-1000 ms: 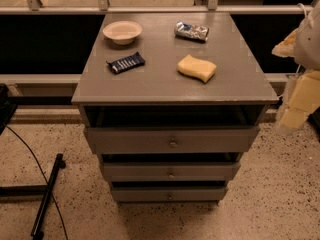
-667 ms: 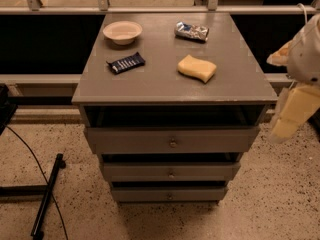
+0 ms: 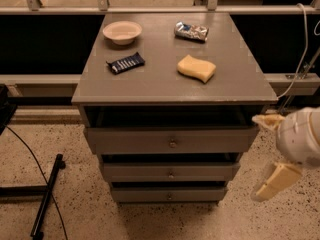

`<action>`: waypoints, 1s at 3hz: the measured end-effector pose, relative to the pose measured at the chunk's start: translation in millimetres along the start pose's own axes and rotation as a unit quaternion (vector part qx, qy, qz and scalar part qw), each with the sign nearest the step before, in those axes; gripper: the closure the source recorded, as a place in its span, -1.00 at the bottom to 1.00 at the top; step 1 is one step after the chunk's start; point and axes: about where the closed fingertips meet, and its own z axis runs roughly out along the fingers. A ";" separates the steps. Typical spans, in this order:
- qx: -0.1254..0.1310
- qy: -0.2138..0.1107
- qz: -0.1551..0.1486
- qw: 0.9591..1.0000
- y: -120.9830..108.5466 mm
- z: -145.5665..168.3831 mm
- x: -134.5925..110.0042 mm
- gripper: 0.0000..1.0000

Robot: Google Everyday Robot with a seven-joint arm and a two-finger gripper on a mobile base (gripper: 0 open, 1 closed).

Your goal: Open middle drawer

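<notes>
The grey cabinet (image 3: 175, 86) has three stacked drawer fronts. The middle drawer (image 3: 150, 172) is the second front, with a small round knob (image 3: 170, 174) at its centre, and it looks closed. The taller top drawer (image 3: 125, 140) is above it and the slim bottom drawer (image 3: 140, 194) below. My gripper (image 3: 267, 151) hangs to the right of the cabinet, at about the height of the top and middle drawers. It is apart from the fronts, open and empty, with one cream finger (image 3: 265, 120) above and one finger (image 3: 274, 182) below.
On the tabletop lie a white bowl (image 3: 122, 32), a silver drink can (image 3: 191, 31), a dark snack bar (image 3: 125, 63) and a yellow sponge (image 3: 196, 68). A black stand (image 3: 46, 196) and cable lie on the floor at the left. A railing (image 3: 160, 9) runs behind.
My gripper has come down and to the left, from beside the tabletop edge to beside the drawer fronts. The drawers and tabletop objects have not moved.
</notes>
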 end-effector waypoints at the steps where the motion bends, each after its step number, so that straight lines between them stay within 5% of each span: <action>1: 0.037 -0.032 -0.007 0.999 -7.1 0.4 0.5 -1.00; 2: -0.008 -0.035 -0.027 0.999 -6.9 22.1 -2.2 -1.00; 3: -0.070 -0.058 -0.031 0.995 7.6 82.9 7.8 -1.00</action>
